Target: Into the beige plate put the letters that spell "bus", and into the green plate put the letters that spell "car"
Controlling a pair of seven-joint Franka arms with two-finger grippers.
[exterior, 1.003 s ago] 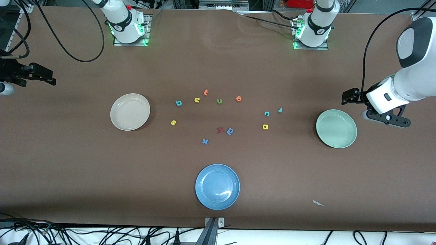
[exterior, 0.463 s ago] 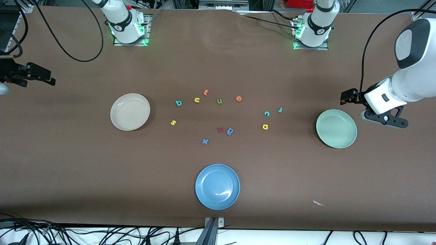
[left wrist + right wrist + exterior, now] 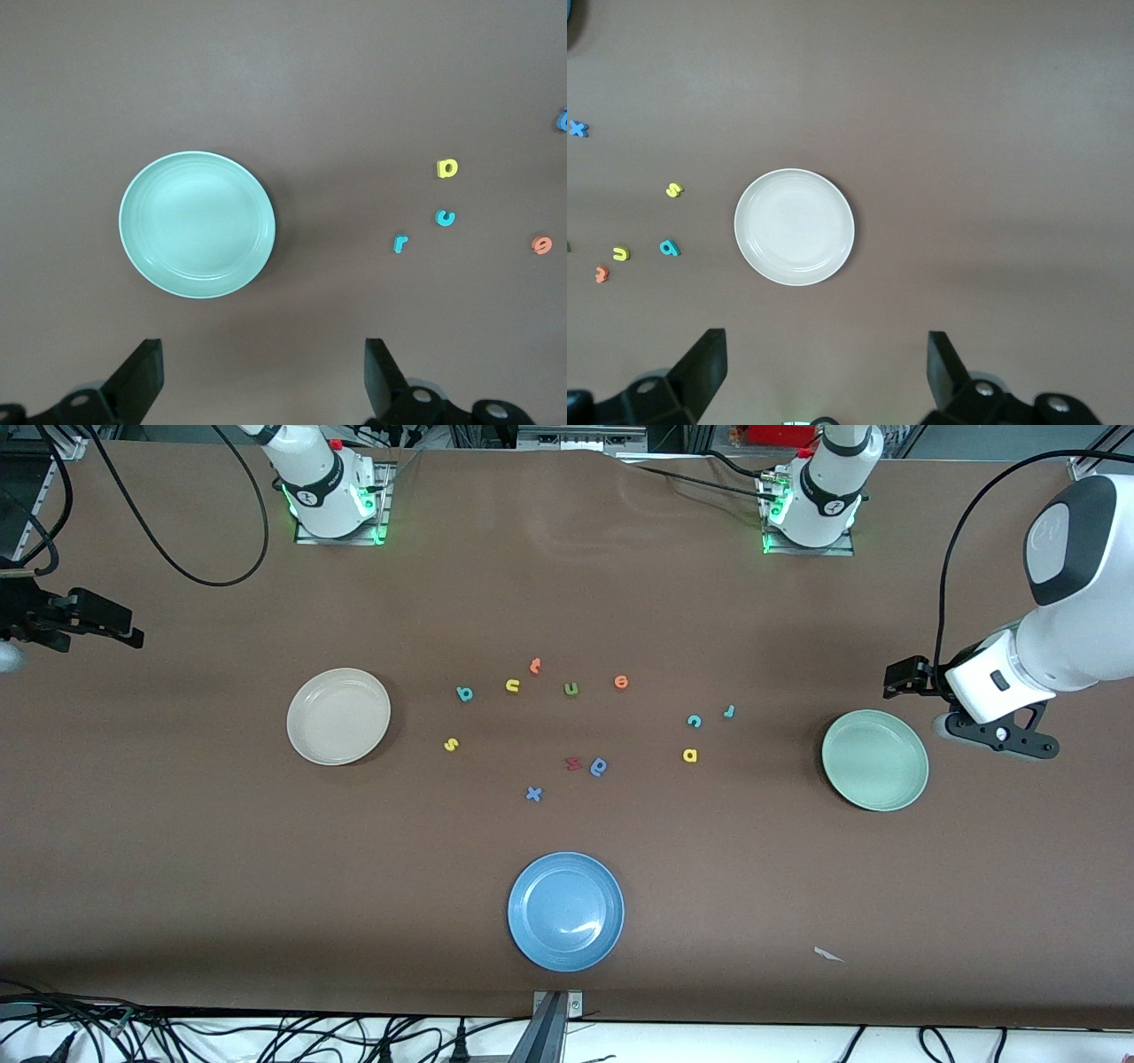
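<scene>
Since the foam letters are looking tiny, light and soft, each is likely wanting a gentle pinch across its flat sides, low against the worktop; in the front view the teal b [image 3: 464, 693], orange-yellow u [image 3: 512, 685] and yellow s [image 3: 451, 745] are lying near the beige plate [image 3: 306, 744], while the teal c [image 3: 694, 721], blue r [image 3: 729, 710] and yellow a [image 3: 690, 755] are sitting toward the green plate [image 3: 912, 779]; both plates are holding nothing.

In the left wrist view the left gripper [image 3: 263, 376] is hanging with fingers spread apart, just beside the green plate, letters well apart from it.

In the right wrist view the right gripper [image 3: 827, 372] is waiting, jaws wide, near the worktop's edge, the beige plate lying between it and the letters.
</scene>
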